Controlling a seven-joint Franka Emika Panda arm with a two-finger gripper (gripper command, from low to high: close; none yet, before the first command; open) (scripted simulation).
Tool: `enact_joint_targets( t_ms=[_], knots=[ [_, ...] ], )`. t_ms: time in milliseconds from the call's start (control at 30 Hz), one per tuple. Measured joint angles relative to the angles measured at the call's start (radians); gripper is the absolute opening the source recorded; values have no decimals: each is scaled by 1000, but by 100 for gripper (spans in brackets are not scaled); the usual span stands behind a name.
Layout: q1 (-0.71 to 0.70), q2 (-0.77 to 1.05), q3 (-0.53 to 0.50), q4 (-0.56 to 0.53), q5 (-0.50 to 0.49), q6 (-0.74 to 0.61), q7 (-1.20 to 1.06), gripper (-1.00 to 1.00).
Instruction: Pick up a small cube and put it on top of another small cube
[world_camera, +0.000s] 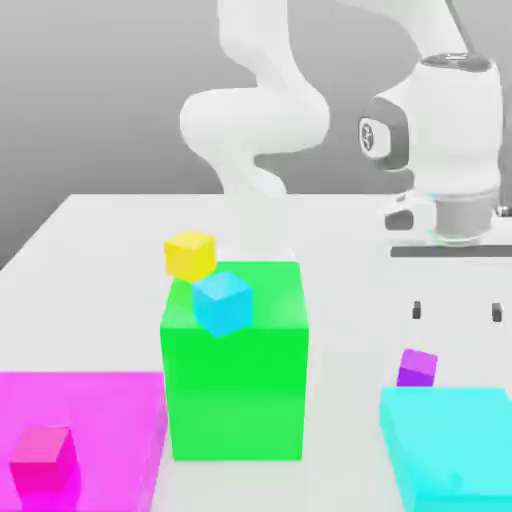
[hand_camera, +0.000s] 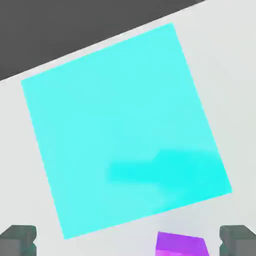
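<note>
Holding the claw (world_camera: 457, 311) wide apart, gripping nothing, above the small purple cube (world_camera: 417, 361), likely to straddle it once lowered. Resting on the bench (world_camera: 340, 350) beside the cyan slab (world_camera: 450, 440), probably leaving its sides reachable. Bearing a round emblem (world_camera: 367, 136) on the arm (world_camera: 452, 130), too small to read.

In my hand view, a cyan slab (hand_camera: 110, 120) lay askew on the white table (hand_camera: 235, 60), a darker shadow across part of it. I saw the purple cube (hand_camera: 181, 242) just beside one edge, apart from the slab. My gripper (hand_camera: 128, 242) stood wide open, the cube between its fingertips in that view. Beyond the table's edge was dark grey.
</note>
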Motion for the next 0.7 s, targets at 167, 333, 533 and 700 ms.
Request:
enact_joint_targets(
  t_ms=[167,333,533,700],
  knots=[
    [75,150,-61,-50,-292,106,332,0],
    [225,316,-261,-16,-503,230,497,0],
    [260,348,-299,-10,-519,259,511,-100],
    [212,276,-234,-26,-448,204,455,-100]
  ],
)
